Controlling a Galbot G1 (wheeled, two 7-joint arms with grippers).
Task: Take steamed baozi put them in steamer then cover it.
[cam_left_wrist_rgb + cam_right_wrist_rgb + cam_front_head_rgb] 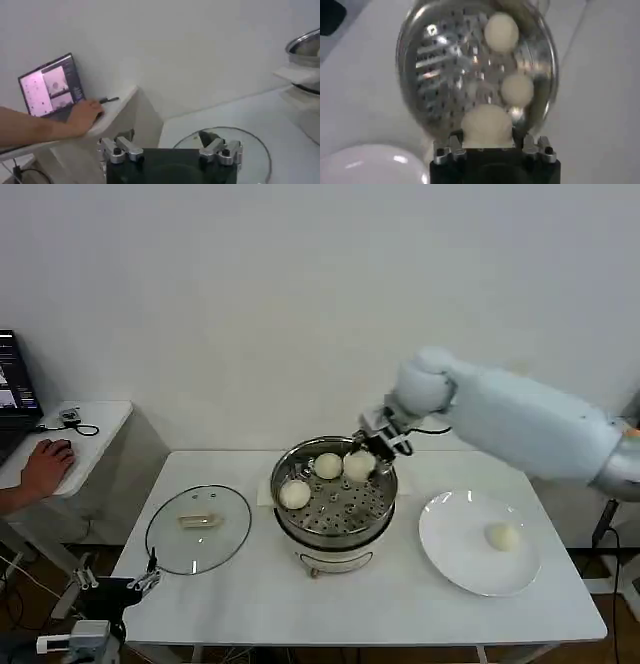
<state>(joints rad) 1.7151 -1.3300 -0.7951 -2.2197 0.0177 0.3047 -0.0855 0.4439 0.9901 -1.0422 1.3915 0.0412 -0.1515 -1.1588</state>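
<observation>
Though smooth — round baozi (359, 465), perforated steamer (300, 524).

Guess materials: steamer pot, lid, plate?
Steamer: polished stainless steel by its mirror-like reflections and the perforated tray inside. Lid: clear glass, since the table shows through, with a thin metal-looking rim. Plate: glossy white, probably ceramic, possibly melamine.

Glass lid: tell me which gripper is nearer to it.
Left. The left gripper sits at the table's corner beside the glass lid; the right gripper is across the steamer, holding a bun.
</observation>
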